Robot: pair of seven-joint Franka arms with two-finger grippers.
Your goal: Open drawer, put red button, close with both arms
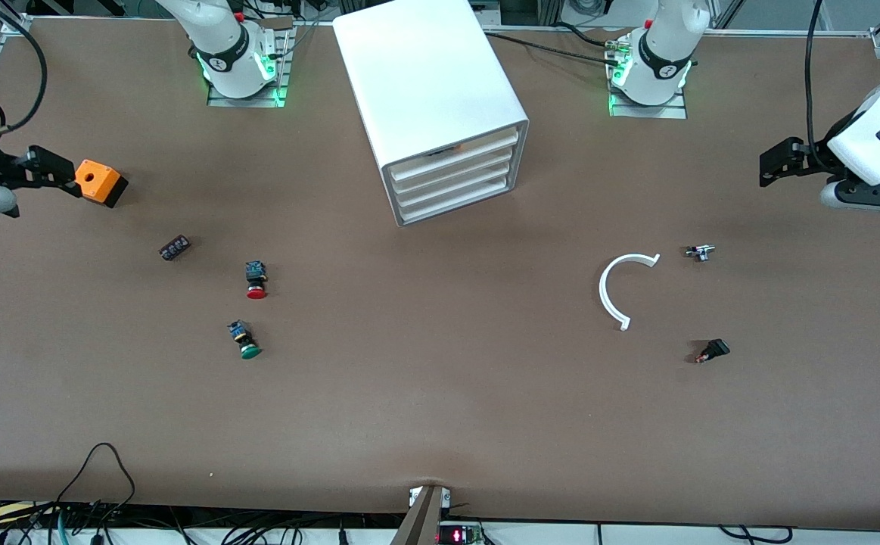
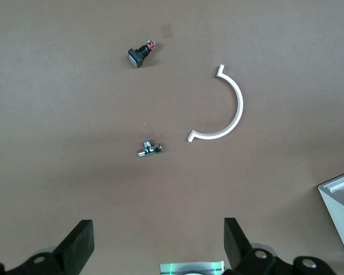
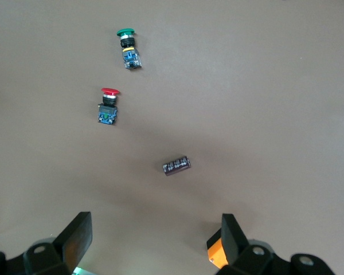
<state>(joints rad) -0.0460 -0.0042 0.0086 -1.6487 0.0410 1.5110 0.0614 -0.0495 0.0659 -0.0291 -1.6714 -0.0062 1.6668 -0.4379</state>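
The red button (image 1: 256,280) lies on its side on the table toward the right arm's end; it also shows in the right wrist view (image 3: 108,106). The white cabinet (image 1: 428,91) stands between the two arm bases, and its four drawers (image 1: 453,178) look shut. My right gripper (image 1: 60,171) is open and empty, above the table beside an orange box (image 1: 99,182); its own view (image 3: 155,240) shows the wide gap. My left gripper (image 1: 772,163) is open and empty over the left arm's end of the table, as its own view (image 2: 156,243) shows.
A green-capped button (image 1: 244,340) lies nearer the front camera than the red one. A black component (image 1: 174,247) lies between the orange box and the buttons. Toward the left arm's end lie a white curved strip (image 1: 621,291), a small metal part (image 1: 700,252) and a black switch (image 1: 712,350).
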